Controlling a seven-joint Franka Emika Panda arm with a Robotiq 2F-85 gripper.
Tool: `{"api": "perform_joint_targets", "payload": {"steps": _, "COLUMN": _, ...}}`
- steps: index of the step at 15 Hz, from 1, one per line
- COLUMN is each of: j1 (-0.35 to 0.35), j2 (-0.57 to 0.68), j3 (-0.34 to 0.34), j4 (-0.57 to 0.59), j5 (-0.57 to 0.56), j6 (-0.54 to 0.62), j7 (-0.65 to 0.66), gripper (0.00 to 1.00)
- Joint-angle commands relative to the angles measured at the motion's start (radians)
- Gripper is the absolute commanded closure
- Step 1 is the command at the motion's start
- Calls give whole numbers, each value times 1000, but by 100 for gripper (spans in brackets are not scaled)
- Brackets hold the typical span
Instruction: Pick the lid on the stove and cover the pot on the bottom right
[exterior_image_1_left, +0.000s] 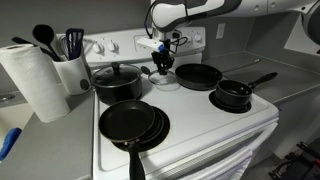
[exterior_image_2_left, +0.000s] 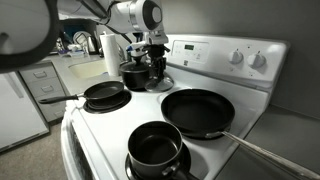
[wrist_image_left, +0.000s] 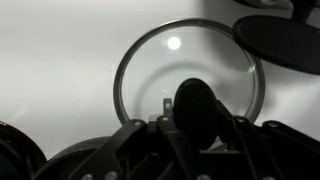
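Observation:
The lid (wrist_image_left: 150, 62), clear glass with a metal rim, fills the wrist view over the white stove top (wrist_image_left: 60, 50). My gripper (wrist_image_left: 196, 120) is shut on its dark centre knob (wrist_image_left: 194, 100), with one finger on each side. In both exterior views the gripper (exterior_image_1_left: 163, 63) (exterior_image_2_left: 155, 60) hangs over the middle of the stove (exterior_image_1_left: 190, 120) (exterior_image_2_left: 110, 120), with the lid (exterior_image_1_left: 165, 80) (exterior_image_2_left: 158, 82) low under it. The pot (exterior_image_1_left: 233, 94) (exterior_image_2_left: 155, 150), a small black saucepan with a long handle, stands uncovered on a front burner, apart from the gripper.
A wide black pot with its own lid (exterior_image_1_left: 118, 80) (exterior_image_2_left: 135, 75) stands close beside the gripper. Black frying pans (exterior_image_1_left: 135, 122) (exterior_image_1_left: 198, 75) (exterior_image_2_left: 200, 110) (exterior_image_2_left: 105, 95) cover the other burners. A paper towel roll (exterior_image_1_left: 35, 80) and a utensil holder (exterior_image_1_left: 72, 68) stand on the counter.

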Motion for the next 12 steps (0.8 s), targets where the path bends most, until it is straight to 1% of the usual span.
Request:
{"api": "perform_joint_targets", "payload": {"steps": 1, "j1": 3, "j2": -1, "j3": 1, "j4": 54, "j5": -7, "j6": -45, "j7": -26, "gripper": 83}}
{"api": "perform_joint_targets", "payload": {"steps": 6, "j1": 12, "j2": -10, "j3": -16, "j4": 93, "j5": -58, "j6": -99, "j7": -32, "gripper": 83}}
{"api": "perform_joint_targets", "payload": {"steps": 12, "j1": 2, "j2": -45, "j3": -24, "j4": 93, "j5": -94, "j6": -149, "j7": -16, "gripper": 83}}
